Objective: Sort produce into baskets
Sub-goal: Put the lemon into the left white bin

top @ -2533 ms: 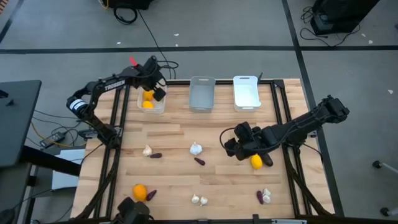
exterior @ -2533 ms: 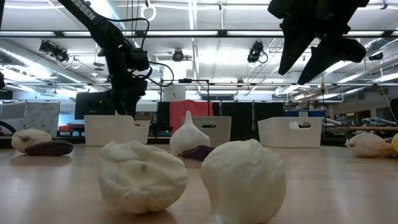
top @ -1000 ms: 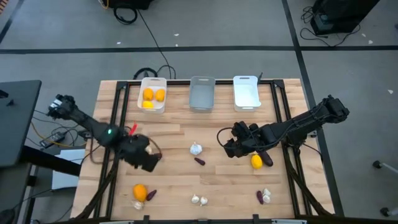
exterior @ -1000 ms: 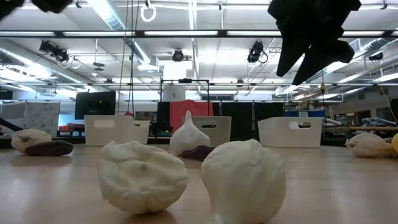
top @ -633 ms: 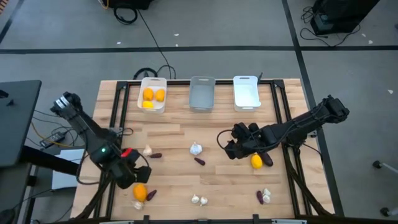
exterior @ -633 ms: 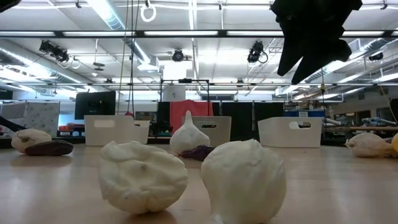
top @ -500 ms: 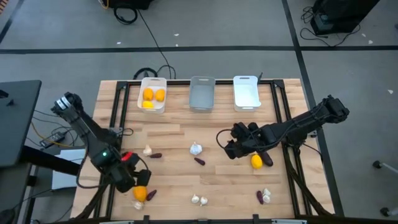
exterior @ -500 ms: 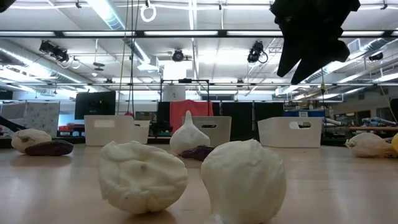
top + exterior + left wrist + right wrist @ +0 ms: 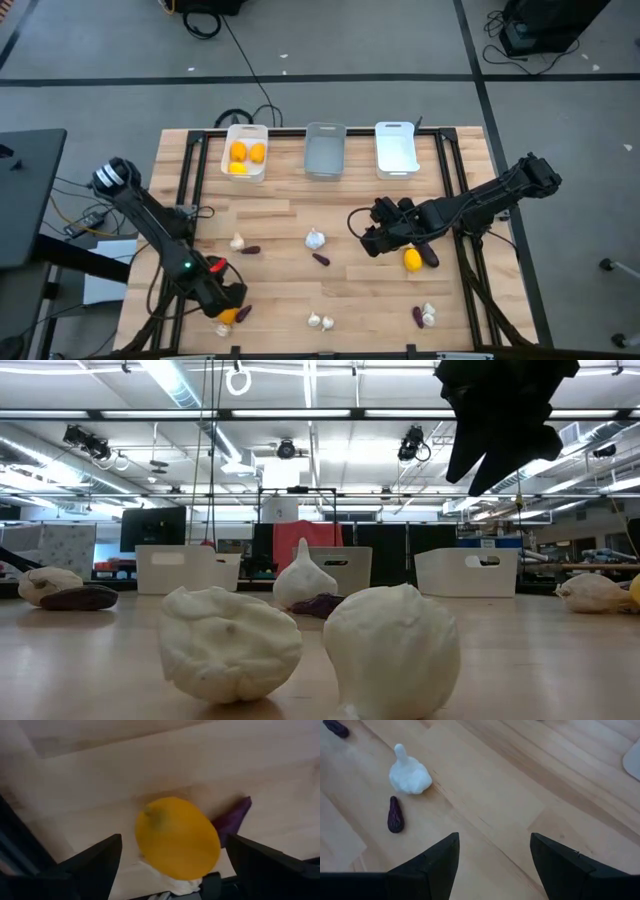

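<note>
Wooden table (image 9: 290, 215) from above: the left gripper (image 9: 226, 304) has swung from the left basket (image 9: 245, 166), now holding three oranges, down over the near-left orange (image 9: 229, 315). Its wrist view shows fingers spread around that orange (image 9: 177, 837). The right gripper (image 9: 372, 240) hovers, released.

An orange fruit (image 9: 176, 838) lies on the wood between the spread fingers of the left gripper (image 9: 172, 865), a purple piece (image 9: 232, 817) touching its side. Three more fruits (image 9: 246, 152) sit in the left white basket (image 9: 244, 176); the grey basket (image 9: 324, 172) and the other white basket (image 9: 395, 166) stand beside it.
</note>
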`<state>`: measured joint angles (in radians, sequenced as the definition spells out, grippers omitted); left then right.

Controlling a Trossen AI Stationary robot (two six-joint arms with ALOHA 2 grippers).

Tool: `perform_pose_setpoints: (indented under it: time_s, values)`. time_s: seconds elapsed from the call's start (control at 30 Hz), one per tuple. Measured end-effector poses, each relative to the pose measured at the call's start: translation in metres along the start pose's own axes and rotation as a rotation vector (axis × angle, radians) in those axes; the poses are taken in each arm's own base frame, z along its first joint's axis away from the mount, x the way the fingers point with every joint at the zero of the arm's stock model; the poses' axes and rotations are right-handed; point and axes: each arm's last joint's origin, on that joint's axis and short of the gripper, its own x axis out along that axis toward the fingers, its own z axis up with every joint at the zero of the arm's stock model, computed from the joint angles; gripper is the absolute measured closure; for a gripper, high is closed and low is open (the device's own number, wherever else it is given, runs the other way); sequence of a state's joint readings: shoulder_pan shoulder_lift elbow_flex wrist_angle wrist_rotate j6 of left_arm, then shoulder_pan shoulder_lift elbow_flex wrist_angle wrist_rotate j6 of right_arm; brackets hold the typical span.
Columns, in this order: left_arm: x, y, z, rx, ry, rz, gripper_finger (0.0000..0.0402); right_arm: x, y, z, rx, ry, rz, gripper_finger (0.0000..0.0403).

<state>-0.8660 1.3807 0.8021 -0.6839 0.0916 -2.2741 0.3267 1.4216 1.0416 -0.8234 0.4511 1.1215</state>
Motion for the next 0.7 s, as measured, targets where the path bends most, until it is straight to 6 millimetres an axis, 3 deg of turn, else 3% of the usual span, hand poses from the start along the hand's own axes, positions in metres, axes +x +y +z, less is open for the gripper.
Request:
perform_pose_setpoints:
  time_s: [0.47, 0.7]
  values:
    - [0.022, -0.006, -0.003, 0.009, -0.008, 0.021, 0.0046, 0.000, 0.000, 0.000, 0.001, 0.000, 0.000, 0.0149]
    - [0.033, -0.010, -0.005, 0.023, -0.004, 0.019, 0.0102, 0.000, 0.000, 0.000, 0.001, -0.001, 0.000, 0.0149]
